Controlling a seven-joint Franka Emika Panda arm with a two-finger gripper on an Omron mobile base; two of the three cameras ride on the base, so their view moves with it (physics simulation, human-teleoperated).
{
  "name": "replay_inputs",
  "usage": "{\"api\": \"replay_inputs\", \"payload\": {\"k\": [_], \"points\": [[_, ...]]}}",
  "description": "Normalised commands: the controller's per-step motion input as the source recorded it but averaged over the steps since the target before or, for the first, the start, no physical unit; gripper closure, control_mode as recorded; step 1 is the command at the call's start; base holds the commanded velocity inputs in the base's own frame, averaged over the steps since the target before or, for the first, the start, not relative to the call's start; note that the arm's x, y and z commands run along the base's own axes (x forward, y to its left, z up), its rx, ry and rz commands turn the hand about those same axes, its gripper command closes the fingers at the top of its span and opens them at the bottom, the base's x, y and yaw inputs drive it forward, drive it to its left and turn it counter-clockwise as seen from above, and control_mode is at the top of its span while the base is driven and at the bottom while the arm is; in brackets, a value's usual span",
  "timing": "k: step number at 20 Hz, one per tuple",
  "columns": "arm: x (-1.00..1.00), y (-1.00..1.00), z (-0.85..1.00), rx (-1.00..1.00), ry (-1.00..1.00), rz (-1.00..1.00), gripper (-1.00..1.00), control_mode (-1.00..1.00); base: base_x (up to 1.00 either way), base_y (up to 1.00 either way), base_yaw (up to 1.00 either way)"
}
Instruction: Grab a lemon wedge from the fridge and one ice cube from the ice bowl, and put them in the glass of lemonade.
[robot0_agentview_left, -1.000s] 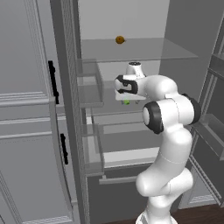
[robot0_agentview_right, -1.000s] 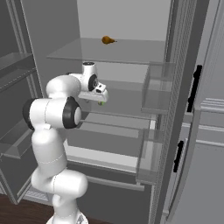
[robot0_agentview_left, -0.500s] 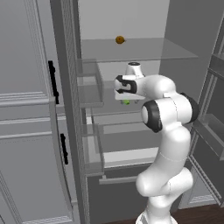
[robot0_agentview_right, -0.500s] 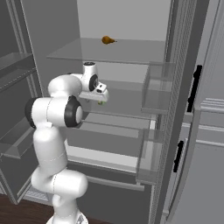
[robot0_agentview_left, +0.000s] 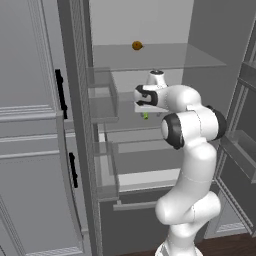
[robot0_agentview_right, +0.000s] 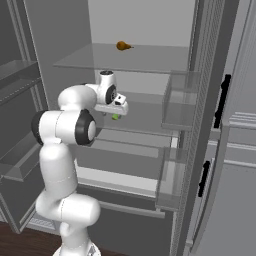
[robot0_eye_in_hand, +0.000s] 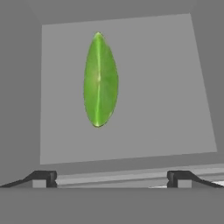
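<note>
fridge open, gripper over the wedge

fridge (robot0_agentview_left: 210, 30) doors stand open before us, pale interior and glass shelves exposed, light-grey panelled cabinets (robot0_agentview_left: 30, 150) with black handles at its side. we see the white arm reaching in at the middle shelf (robot0_agentview_right: 145, 117). its gripper (robot0_eye_in_hand: 111, 177) points down at that shelf, fingers spread wide, nothing between them. in the hand view the two dark fingertips (robot0_eye_in_hand: 43, 176) stand far apart at the bottom, and the lemon wedge (robot0_eye_in_hand: 100, 80) lies flat on the grey shelf beyond them, apart from both tips. we note the wedge renders green with a pale centre line, a narrow pointed oval. in the base views it shows as a small green spot (robot0_agentview_left: 145, 116) just under the hand (robot0_agentview_right: 116, 116). a small orange-brown pear sits on the upper shelf, well above the hand; from the right it shows a short stem (robot0_agentview_right: 123, 46).
</note>
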Motion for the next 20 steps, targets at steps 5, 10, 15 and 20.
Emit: {"api": "replay_inputs", "payload": {"k": [5,10,15,20], "points": [[0.31,-0.02,-0.03,0.00,0.00,0.00,-1.00,-1.00,0.00,0.00,0.00],[0.47,0.00,-0.19,0.00,0.00,0.01,-1.00,-1.00,0.00,0.00,0.00],[0.39,0.02,-0.05,0.00,0.00,0.02,-1.00,-1.00,0.00,0.00,0.00],[0.42,0.04,-0.04,0.00,0.00,0.04,-1.00,-1.00,0.00,0.00,0.00]]}}
